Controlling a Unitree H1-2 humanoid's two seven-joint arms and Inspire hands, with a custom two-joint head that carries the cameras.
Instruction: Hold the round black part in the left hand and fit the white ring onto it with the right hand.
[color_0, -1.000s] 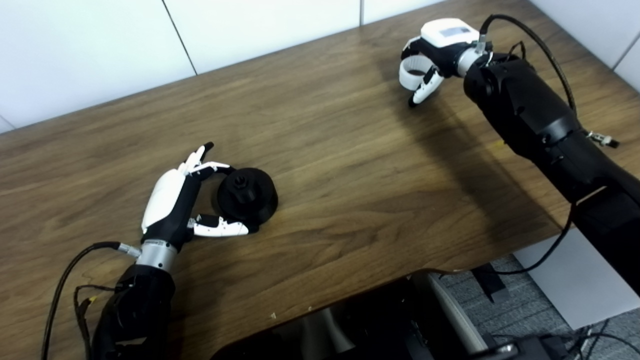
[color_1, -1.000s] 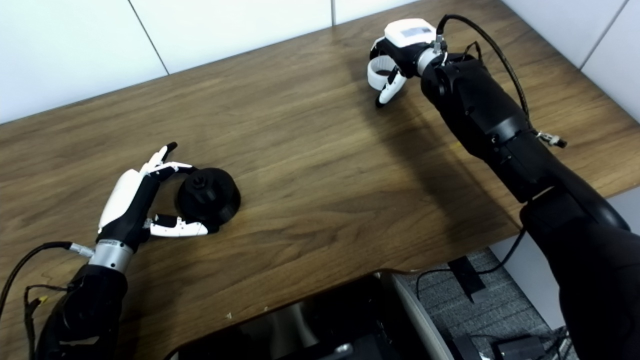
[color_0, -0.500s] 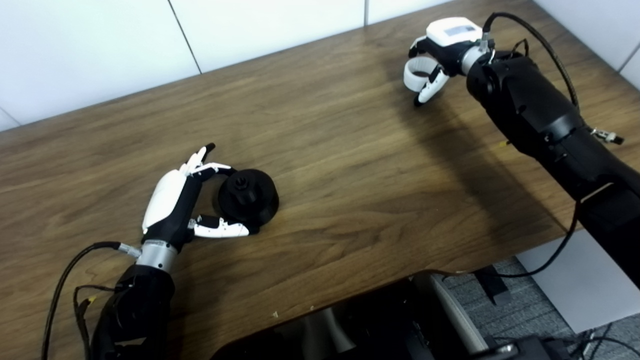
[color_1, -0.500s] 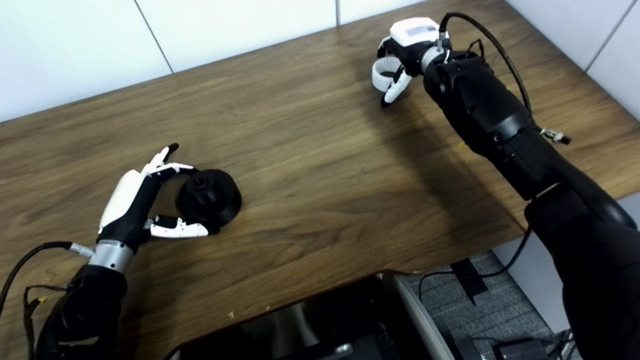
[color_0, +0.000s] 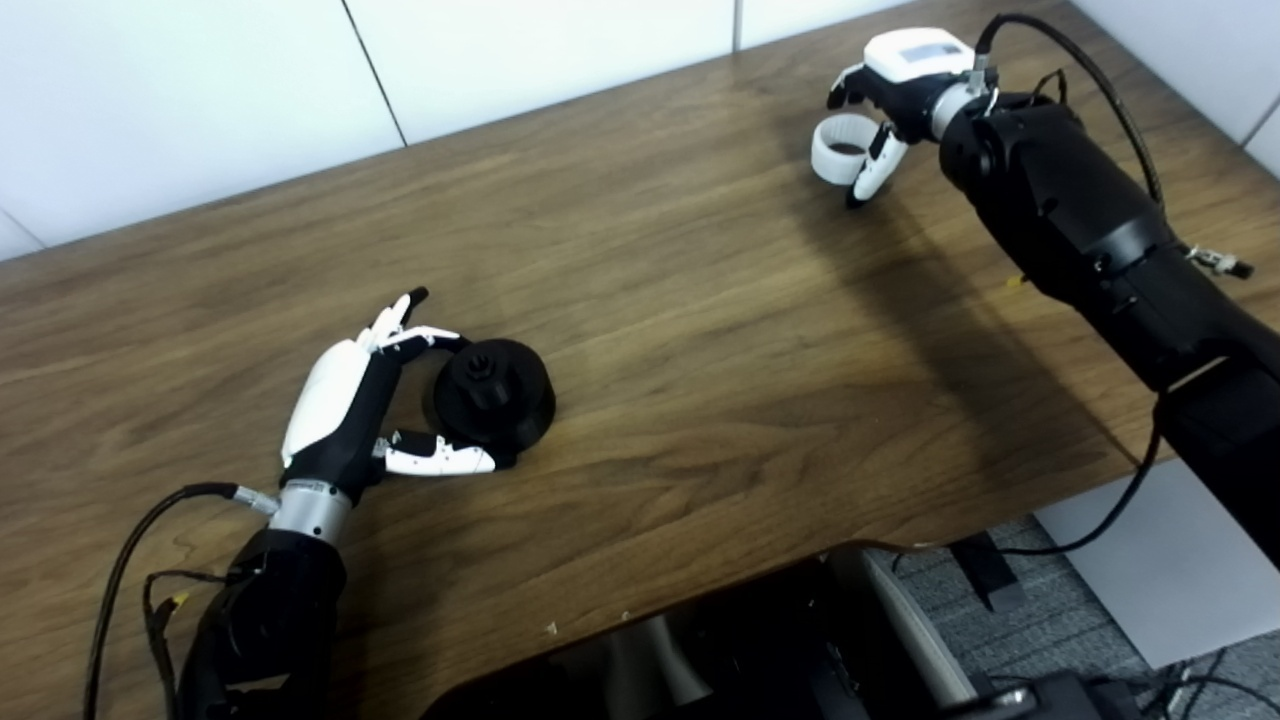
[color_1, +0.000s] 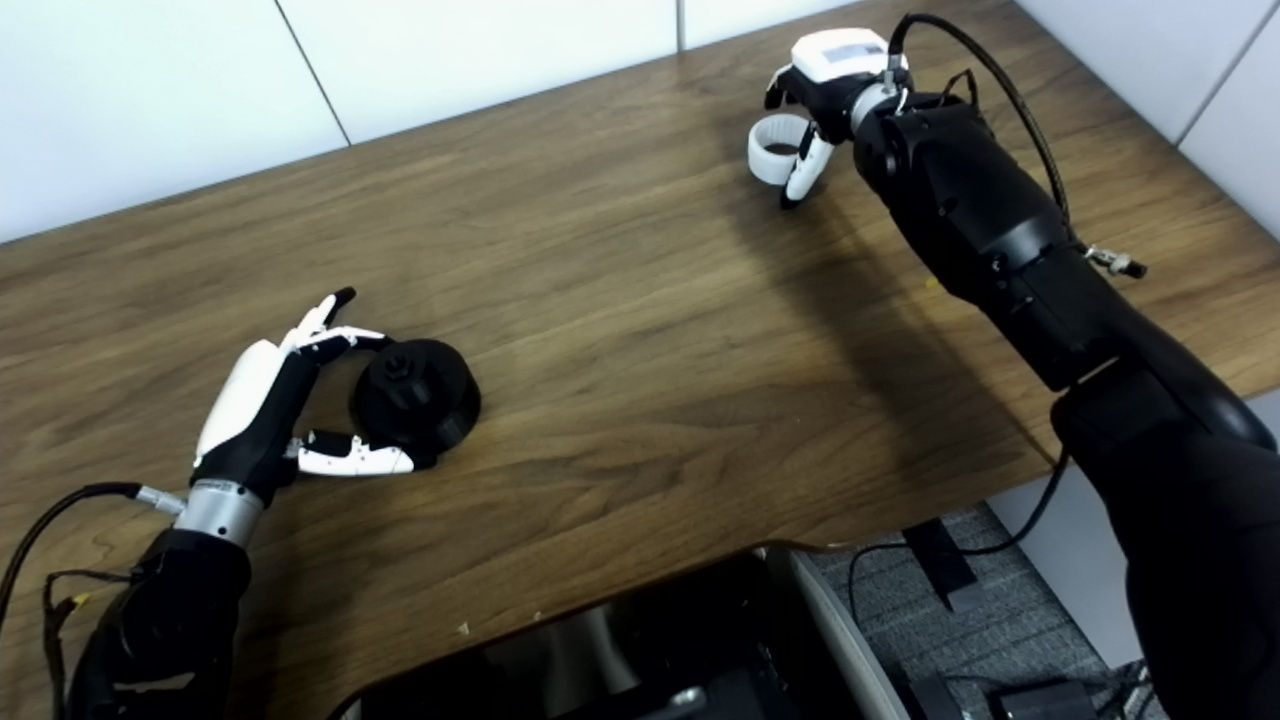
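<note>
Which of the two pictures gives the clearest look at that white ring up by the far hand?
The left eye view, slightly: the white ring shows its open hole and most of its band, beside the right hand, whose thumb lies across its right edge. The right eye view shows the same ring from nearly the same angle, the thumb crossing it there too.

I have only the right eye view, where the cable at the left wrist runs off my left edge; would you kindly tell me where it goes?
Observer: In the left eye view the wrist cable arcs outward, then bends down beside the forearm to the picture's bottom edge, staying over the table.
Operator: Thank you. The right arm hides most of what is below the table's right end; what is there?
Observer: A white panel on grey floor, with a black lead hanging across it.
</note>
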